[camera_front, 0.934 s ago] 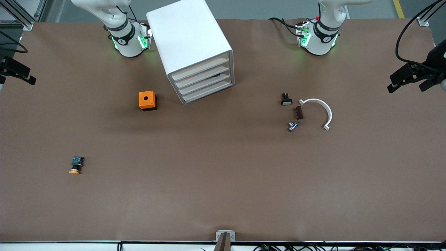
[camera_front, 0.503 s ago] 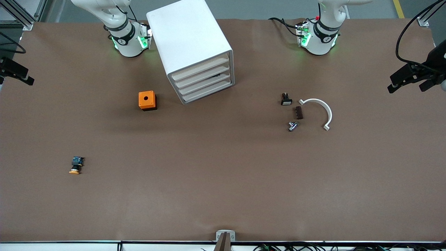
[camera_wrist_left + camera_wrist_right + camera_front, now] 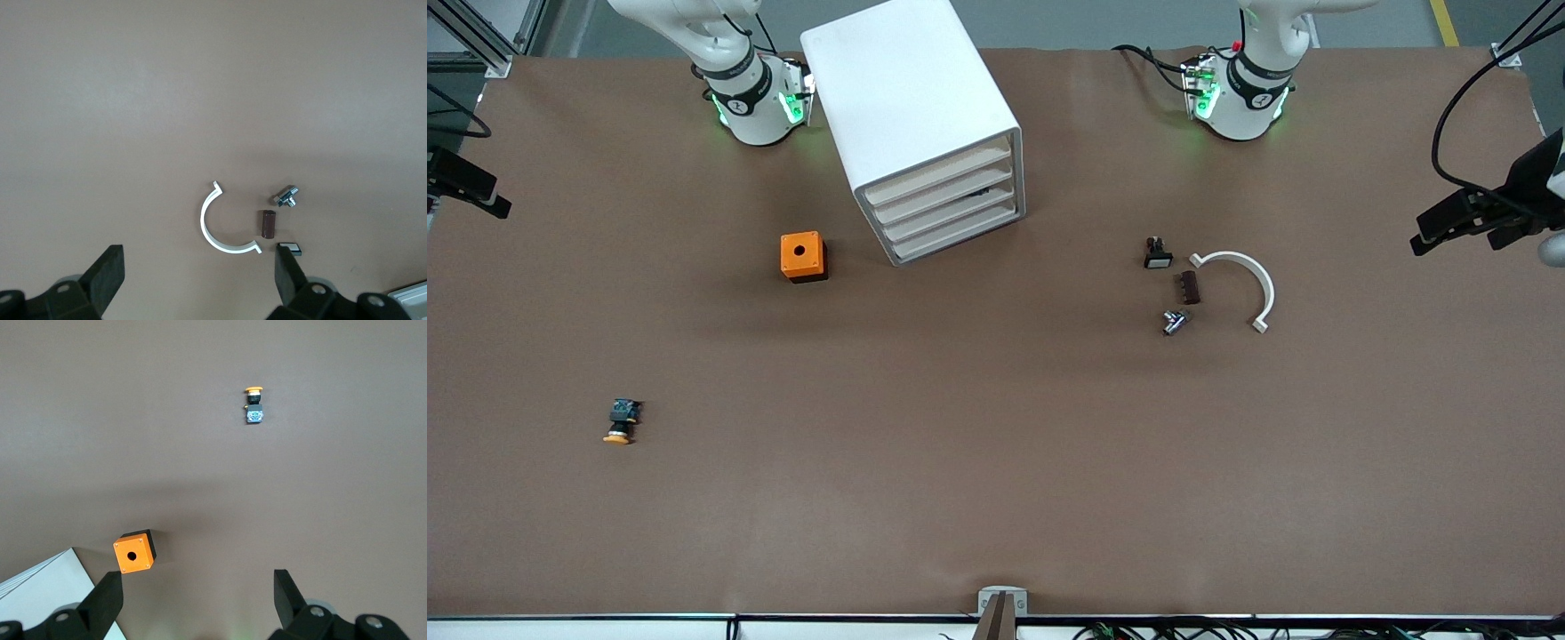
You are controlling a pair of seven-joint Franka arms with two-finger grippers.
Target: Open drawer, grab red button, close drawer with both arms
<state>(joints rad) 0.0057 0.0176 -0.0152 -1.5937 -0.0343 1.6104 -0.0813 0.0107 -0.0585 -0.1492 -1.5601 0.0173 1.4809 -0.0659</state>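
Shifted slightly: left tool (image 3: 195, 277), spread, high over the brown surface's (image 3: 996, 462) left-arm end; right tool (image 3: 193, 597), spread, over its right-arm end. White four-drawer cabinet (image 3: 911, 116): drawers (image 3: 951, 206) shut, red-capped button unseen. Risk: grabbing the orange-capped lookalike button (image 3: 620, 422); cabinet sliding when pulled unbraced.

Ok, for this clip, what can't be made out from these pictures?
- The red button: not visible in any view. A dark shape shows between the drawers of the cabinet in the front view, too small to identify.
- Right gripper: the front view's edge cuts it off; the right wrist view shows its fingers apart.
- Left gripper: partly cut off at the front view's edge.
- Small metal part: too small to identify.
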